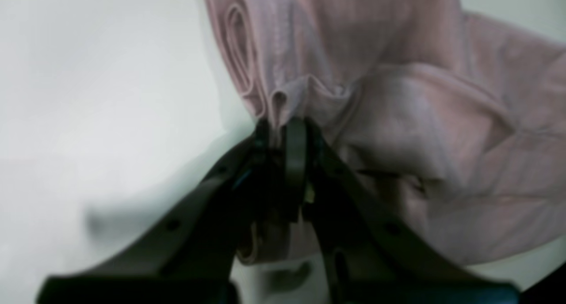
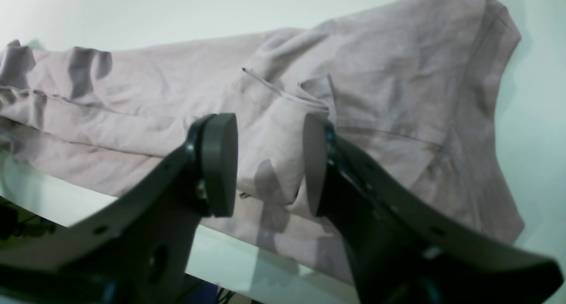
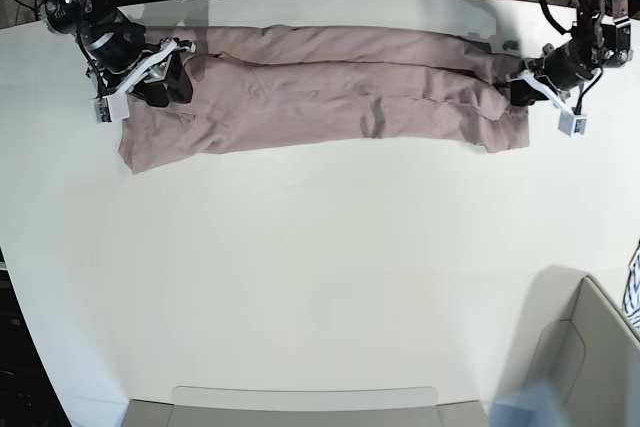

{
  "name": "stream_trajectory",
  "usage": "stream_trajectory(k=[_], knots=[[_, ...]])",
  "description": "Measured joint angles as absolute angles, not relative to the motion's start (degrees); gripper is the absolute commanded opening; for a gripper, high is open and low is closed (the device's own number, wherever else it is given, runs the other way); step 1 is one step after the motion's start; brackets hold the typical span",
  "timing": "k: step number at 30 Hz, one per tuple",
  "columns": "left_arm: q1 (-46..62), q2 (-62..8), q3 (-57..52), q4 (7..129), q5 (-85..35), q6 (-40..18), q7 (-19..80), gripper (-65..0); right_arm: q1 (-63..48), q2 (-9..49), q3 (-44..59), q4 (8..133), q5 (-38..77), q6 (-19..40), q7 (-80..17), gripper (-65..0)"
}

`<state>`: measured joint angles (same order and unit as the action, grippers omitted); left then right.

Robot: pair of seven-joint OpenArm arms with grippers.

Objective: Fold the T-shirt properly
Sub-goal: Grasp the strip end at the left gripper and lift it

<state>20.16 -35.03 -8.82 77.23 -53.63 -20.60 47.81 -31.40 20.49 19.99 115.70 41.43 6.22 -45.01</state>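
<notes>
My right gripper, black, with round pads, hangs spread over the left end of the thin, wrinkled dusty-pink T-shirt, gripping nothing. The shirt lies as a long band across the white table's far side. My left gripper pinches its right end. Next, I reckon: left folds its end inward.

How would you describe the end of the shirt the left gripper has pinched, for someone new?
On the white table, the pink T-shirt lies as a long band along the far edge. Follow it to the left gripper: that end is bunched into pleats between shut jaws, unlike the flat opposite end.
</notes>
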Motion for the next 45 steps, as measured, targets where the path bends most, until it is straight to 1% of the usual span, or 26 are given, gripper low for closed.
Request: stream_trajectory(k=[1, 8, 11, 13, 15, 20, 24, 27, 29, 34, 36, 39, 42, 45], knots=[[19.46, -35.03, -10.11, 75.59, -53.67, -22.09, 47.86, -65.0, -31.35, 20.47, 20.03, 115.7, 41.41, 6.22, -45.01, -40.3], [21.28, -34.46, -24.4, 74.26, -49.58, -26.0, 50.96, -65.0, -31.29, 20.25, 20.03, 115.72, 41.43, 6.22, -45.01, -40.3], [21.78, -34.44, -27.44, 73.95, -48.34, -29.15, 51.44, -65.0, -31.31, 20.1, 20.01, 115.72, 41.41, 6.22, -45.04, -40.3], [21.39, -34.41, -28.67, 73.84, -48.01, -31.09, 54.04, -65.0, -31.27, 20.12, 20.03, 115.72, 41.41, 6.22, -44.91, -40.3], [20.43, -34.24, -29.82, 74.89, -47.22, -31.51, 57.43, -65.0, -31.29, 20.1, 20.03, 115.72, 41.43, 6.22, -44.97, -40.3], [20.78, -33.87, -31.33, 85.78, -46.76, -31.66, 61.17, -65.0, -31.29, 20.08, 19.97, 115.72, 41.43, 6.22, -44.99, -40.3], [20.64, -33.74, -31.35, 93.86, -47.18, -31.79, 66.06, -65.0, -31.29, 18.13, 19.84, 115.72, 41.74, 6.2, -45.01, -40.3], [21.71, -30.85, -31.66, 100.07, -46.41, -31.33, 68.27, -65.0, -31.44, 18.46, 19.92, 115.77, 41.58, 6.2, -45.01, -40.3], [22.9, -28.18, -31.55, 104.62, -47.0, -32.05, 71.05, -65.0, -31.4, 18.17, 19.92, 115.77, 41.63, 6.2, -44.97, -40.3], [22.72, -23.18, -31.07, 113.1, -46.74, -31.68, 75.05, -65.0, -31.46, 17.96, 19.81, 115.77, 41.63, 6.22, -45.06, -40.3], [22.59, -21.17, -30.96, 115.46, -46.83, -29.36, 76.27, -65.0, -31.33, 17.91, 19.81, 115.77, 41.65, 6.2, -44.93, -40.3], [22.68, -20.51, -26.17, 115.37, -46.65, -25.02, 76.53, -65.0, -31.46, 17.91, 19.81, 115.77, 41.65, 6.17, -44.95, -40.3], [21.67, -19.77, -19.11, 115.33, -46.48, -23.2, 75.94, -65.0, -31.42, 17.89, 19.81, 115.77, 41.67, 6.22, -45.01, -40.3], [21.23, -17.06, -14.09, 115.33, -46.72, -19.73, 73.1, -65.0, -31.42, 17.91, 19.81, 115.77, 41.58, 6.2, -45.04, -40.3]])
